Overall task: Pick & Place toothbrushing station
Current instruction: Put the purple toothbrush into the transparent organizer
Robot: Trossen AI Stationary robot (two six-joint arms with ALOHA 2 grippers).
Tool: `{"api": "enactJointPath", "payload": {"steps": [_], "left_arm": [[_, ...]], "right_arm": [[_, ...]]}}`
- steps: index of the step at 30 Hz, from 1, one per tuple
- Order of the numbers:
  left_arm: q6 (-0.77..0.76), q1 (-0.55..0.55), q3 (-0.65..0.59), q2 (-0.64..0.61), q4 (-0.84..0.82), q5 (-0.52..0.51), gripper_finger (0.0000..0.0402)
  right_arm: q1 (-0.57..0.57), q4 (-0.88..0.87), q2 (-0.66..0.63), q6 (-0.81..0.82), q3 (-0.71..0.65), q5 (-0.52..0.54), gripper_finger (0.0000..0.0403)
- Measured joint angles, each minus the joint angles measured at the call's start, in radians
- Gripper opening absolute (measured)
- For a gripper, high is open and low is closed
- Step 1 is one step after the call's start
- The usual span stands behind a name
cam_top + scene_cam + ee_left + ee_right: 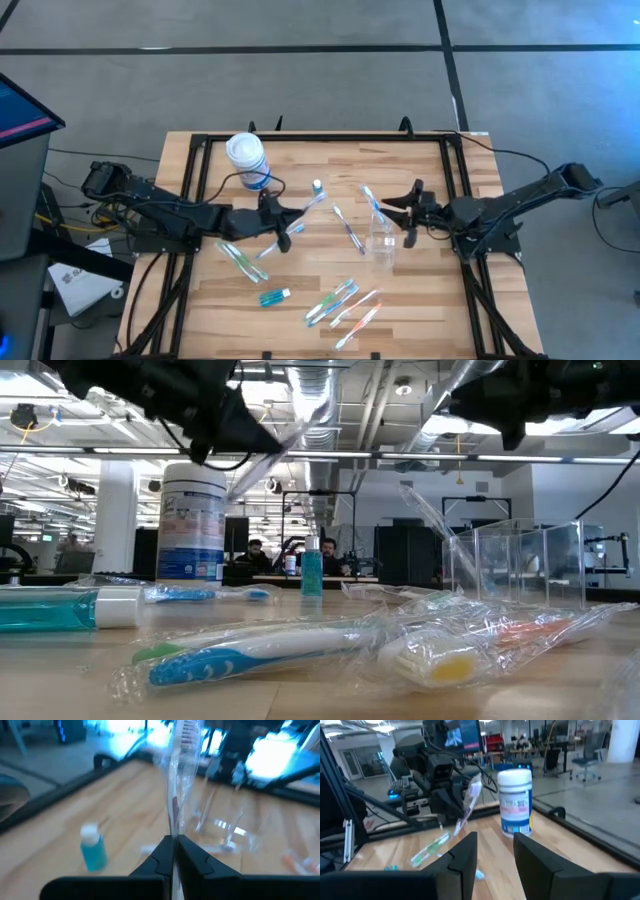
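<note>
My left gripper (284, 222) is shut on a toothbrush in a clear wrapper (181, 765), held above the table left of the clear plastic cup (383, 245). My right gripper (402, 216) is open and empty (495, 852), just right of the cup and above the table. A wrapped brush (373, 203) leans at the cup (510, 565). Other wrapped toothbrushes lie flat on the table (240, 260) (348, 228) (332, 300) (360, 315). A teal tube (275, 296) lies near the front. A small teal bottle (317, 187) stands upright. My left gripper pinches the wrapped toothbrush between its two fingers, near the handle end (175, 832). The brush runs on past the fingertips, along the fingers, with its bristle end (187, 732) farthest from them. It is lifted clear of the table and slants upward (290, 450).
A white canister with a blue label (246, 155) stands at the far left of the table, behind my left arm. A black frame (300, 138) runs along the table's edges. Bare wood lies between the cup and the brushes at the front.
</note>
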Motion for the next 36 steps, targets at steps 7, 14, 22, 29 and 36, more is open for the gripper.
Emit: {"api": "enactJointPath", "payload": {"steps": [7,14,22,29,36], "left_arm": [[0.102,0.0,0.0,0.0,0.144,0.0,0.0004],[0.139,0.024,0.0,0.0,0.246,0.075,0.0004],[0.183,0.067,0.001,0.086,0.42,0.149,0.0003],[0.207,0.108,0.001,0.175,0.6,0.24,0.0004],[0.202,0.125,0.019,0.222,0.654,0.264,0.0004]], "right_arm": [[-0.001,0.182,0.109,-0.056,0.0,-0.001,0.0118],[-0.024,0.278,0.226,-0.087,0.042,-0.023,0.0118],[-0.08,0.279,0.36,-0.102,0.137,-0.05,0.0118],[-0.112,0.285,0.428,-0.103,0.191,-0.104,0.0118],[-0.145,0.284,0.44,-0.103,0.227,-0.173,0.0118]]}}
